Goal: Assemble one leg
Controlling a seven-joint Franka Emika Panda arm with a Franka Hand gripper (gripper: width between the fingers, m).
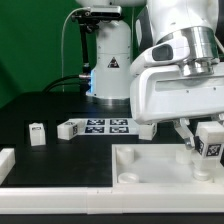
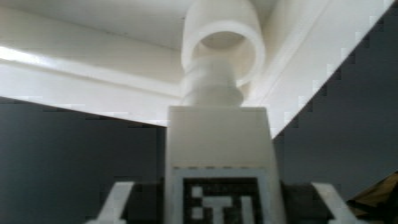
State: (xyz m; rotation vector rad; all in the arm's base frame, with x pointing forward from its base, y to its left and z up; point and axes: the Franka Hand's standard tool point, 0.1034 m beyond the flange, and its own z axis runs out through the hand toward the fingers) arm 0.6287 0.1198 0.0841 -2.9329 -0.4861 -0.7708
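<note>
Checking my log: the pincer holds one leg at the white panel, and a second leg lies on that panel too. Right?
Not quite. The pincer does hold one leg at the white panel, but the exterior view shows the second leg on the dark table, off the panel.
</note>
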